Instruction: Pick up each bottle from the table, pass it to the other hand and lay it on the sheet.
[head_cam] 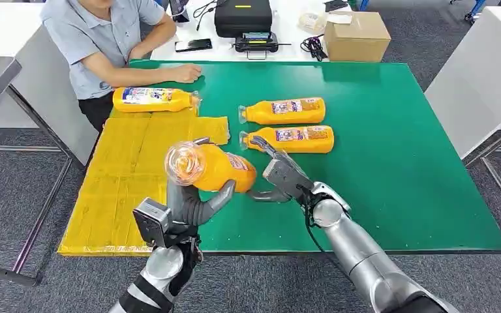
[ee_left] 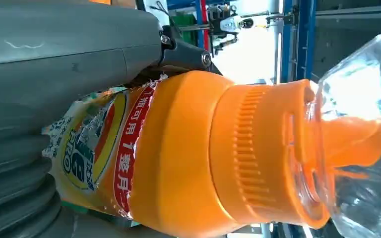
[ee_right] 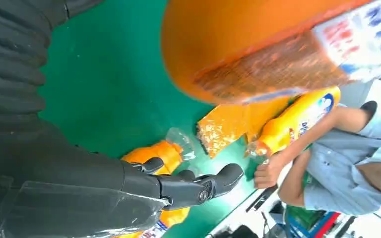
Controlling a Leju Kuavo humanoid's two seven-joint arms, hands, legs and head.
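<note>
Holding an orange bottle [head_cam: 212, 167] aloft in the left robot hand [head_cam: 192, 202], the handover looks just finished.

At lower centre of the head view, the left robot hand grips the bottle around its body, clear cap toward the camera, above the near edge of the green tabletop [head_cam: 391, 163] and just right of the yellow sheet [head_cam: 121, 189]. The right robot hand [head_cam: 280, 176] sits just beside the bottle's base with fingers spread and nothing in them. One bottle [head_cam: 153, 99] already lies at the sheet's far end, upper left, near a seated person's hand [head_cam: 186, 73]. Two more bottles [head_cam: 284, 111] [head_cam: 288, 139] lie side by side on the tabletop, centre frame. By my reading, one is done, one is midway and waiting to be laid down, and two are untouched.
</note>
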